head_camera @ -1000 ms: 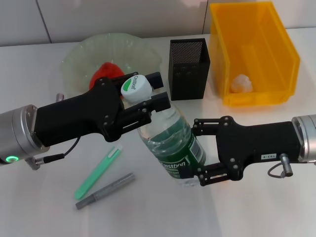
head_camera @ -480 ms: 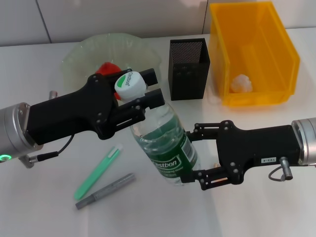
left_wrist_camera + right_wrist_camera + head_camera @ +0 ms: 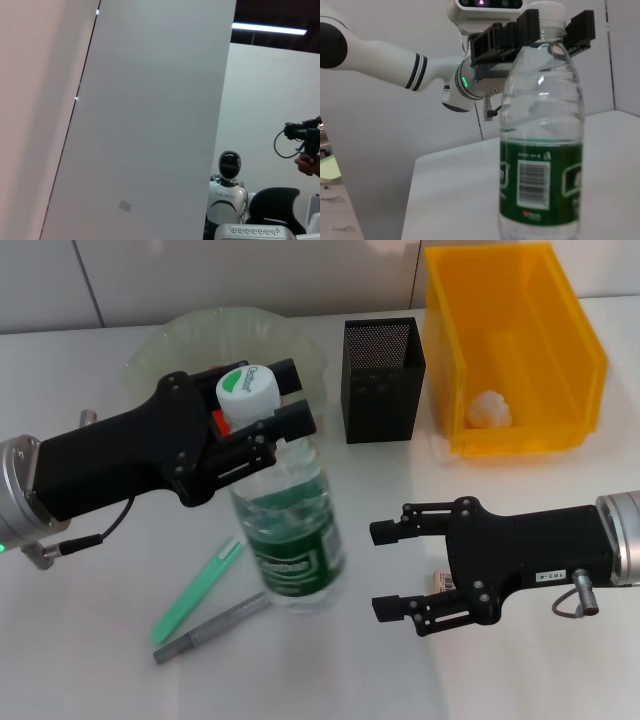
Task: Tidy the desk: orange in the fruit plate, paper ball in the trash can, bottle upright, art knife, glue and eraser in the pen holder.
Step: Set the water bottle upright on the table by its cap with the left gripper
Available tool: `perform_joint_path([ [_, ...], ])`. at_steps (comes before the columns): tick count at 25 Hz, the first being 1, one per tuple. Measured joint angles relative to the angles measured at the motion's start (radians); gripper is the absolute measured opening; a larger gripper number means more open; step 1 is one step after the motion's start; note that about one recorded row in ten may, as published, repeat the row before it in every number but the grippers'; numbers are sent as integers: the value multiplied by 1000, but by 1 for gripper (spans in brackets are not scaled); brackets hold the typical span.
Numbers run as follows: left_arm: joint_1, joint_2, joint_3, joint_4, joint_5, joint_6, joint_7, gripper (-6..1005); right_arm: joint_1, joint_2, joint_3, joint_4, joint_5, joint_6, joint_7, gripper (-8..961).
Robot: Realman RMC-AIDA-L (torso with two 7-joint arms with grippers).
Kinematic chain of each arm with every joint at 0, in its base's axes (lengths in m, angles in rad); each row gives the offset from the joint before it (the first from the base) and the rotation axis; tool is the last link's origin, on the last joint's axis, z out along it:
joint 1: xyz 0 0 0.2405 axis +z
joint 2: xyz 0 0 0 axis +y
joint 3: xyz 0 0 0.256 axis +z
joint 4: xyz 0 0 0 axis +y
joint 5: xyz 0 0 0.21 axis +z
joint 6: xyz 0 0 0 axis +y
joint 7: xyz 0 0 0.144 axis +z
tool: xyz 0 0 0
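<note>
As the bottle (image 3: 287,535) hangs upright above the desk, the left gripper (image 3: 262,415) grips its neck under the cap, while the right gripper (image 3: 392,570) waits spread wide just beside it. The paper ball (image 3: 488,408) lies in the trash can (image 3: 575,340); the orange (image 3: 216,421) is barely visible behind the left gripper, over the fruit plate (image 3: 160,345). The eraser (image 3: 439,581) remains on the desk, and the pen holder (image 3: 383,380) looks empty. Only the right wrist view shows the bottle (image 3: 541,150) vertical from the side.
</note>
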Motion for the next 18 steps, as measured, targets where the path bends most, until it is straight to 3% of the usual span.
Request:
perform_joint_path([
  [14, 25, 7, -81, 2, 3, -39, 88, 441, -52, -4, 107, 3, -5, -26, -10, 794],
  [15, 49, -1, -100, 3, 3, -119, 162, 441, -57, -4, 124, 3, -5, -31, -10, 794],
  [16, 49, -1, -100, 3, 3, -119, 162, 441, -57, -4, 124, 3, -5, -31, -10, 794],
  [18, 81, -22, -102, 3, -3, -204, 255, 441, -61, -4, 132, 3, -5, -33, -10, 794],
])
